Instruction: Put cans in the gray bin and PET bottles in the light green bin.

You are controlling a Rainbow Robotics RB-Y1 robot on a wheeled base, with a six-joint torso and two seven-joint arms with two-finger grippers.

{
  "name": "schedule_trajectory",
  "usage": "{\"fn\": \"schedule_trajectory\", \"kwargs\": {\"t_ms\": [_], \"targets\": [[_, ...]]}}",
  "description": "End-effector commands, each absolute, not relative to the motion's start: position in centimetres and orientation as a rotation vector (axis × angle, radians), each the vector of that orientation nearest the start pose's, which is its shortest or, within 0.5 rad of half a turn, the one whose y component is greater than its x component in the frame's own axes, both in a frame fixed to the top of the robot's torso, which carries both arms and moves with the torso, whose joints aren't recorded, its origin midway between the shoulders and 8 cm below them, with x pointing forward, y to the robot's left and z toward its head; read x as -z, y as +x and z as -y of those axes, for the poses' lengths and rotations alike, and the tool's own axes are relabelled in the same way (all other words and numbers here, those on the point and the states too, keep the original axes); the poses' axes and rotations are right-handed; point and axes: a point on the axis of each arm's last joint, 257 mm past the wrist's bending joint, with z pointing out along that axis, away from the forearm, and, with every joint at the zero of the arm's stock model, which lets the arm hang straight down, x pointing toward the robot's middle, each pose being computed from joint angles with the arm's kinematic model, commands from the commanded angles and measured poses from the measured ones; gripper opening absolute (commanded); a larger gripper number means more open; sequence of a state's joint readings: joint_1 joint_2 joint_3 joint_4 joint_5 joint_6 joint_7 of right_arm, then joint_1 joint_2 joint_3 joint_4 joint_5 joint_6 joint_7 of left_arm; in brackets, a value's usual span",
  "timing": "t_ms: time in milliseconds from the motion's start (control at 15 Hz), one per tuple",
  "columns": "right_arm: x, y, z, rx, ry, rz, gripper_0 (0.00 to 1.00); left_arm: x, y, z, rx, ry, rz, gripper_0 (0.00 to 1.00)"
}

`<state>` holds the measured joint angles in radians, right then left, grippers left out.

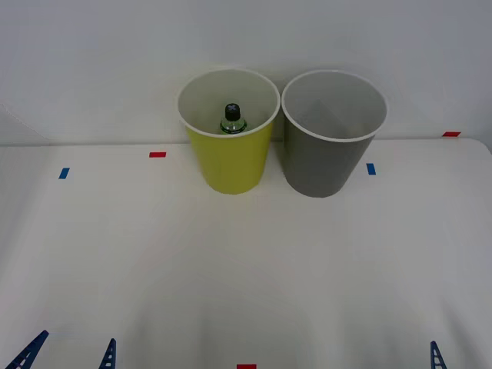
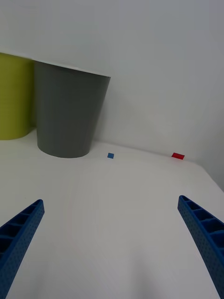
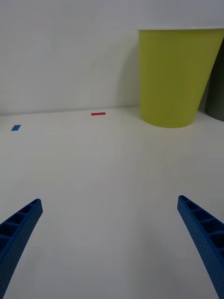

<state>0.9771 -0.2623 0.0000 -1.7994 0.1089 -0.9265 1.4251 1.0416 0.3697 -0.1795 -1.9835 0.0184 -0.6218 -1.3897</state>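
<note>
In the upper centre of the front view, the light green bin [image 1: 228,142] stands upright on the white worktop [image 1: 246,269], with the gray bin [image 1: 332,138] just beside it to the right. The PET bottle [image 1: 233,120] stands upright inside the light green bin, black cap uppermost. The left end effector [image 3: 109,243] sits low at the bottom left of the front view, its blue fingers [image 3: 18,233] spread wide apart over bare worktop. The right end effector [image 2: 109,243] sits at the bottom right, likewise spread apart and holding nothing. Small red and blue tape marks [image 1: 157,154] dot the worktop.
</note>
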Motion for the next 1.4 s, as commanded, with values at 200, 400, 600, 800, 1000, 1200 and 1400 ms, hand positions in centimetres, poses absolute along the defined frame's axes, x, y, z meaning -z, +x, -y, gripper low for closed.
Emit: {"fn": "schedule_trajectory", "kwargs": {"t_ms": [200,400,600,800,1000,1200,1400], "targets": [[23.93,20.9,31.12,0.142,-0.216,-1.392,1.0,26.29,21.9,-26.95,0.065,0.079,-1.606,1.0],[23.93,20.9,31.12,0.142,-0.216,-1.392,1.0,26.29,21.9,-26.95,0.065,0.079,-1.606,1.0],[23.93,20.9,31.12,0.142,-0.216,-1.392,1.0,26.29,21.9,-26.95,0.065,0.079,-1.606,1.0],[23.93,20.9,31.12,0.142,-0.216,-1.392,1.0,26.29,21.9,-26.95,0.065,0.079,-1.606,1.0],[23.93,20.9,31.12,0.142,-0.216,-1.392,1.0,26.29,21.9,-26.95,0.065,0.079,-1.606,1.0],[23.93,20.9,31.12,0.142,-0.216,-1.392,1.0,26.29,21.9,-26.95,0.065,0.079,-1.606,1.0],[23.93,20.9,31.12,0.142,-0.216,-1.392,1.0,26.29,21.9,-26.95,0.065,0.079,-1.606,1.0]]}}
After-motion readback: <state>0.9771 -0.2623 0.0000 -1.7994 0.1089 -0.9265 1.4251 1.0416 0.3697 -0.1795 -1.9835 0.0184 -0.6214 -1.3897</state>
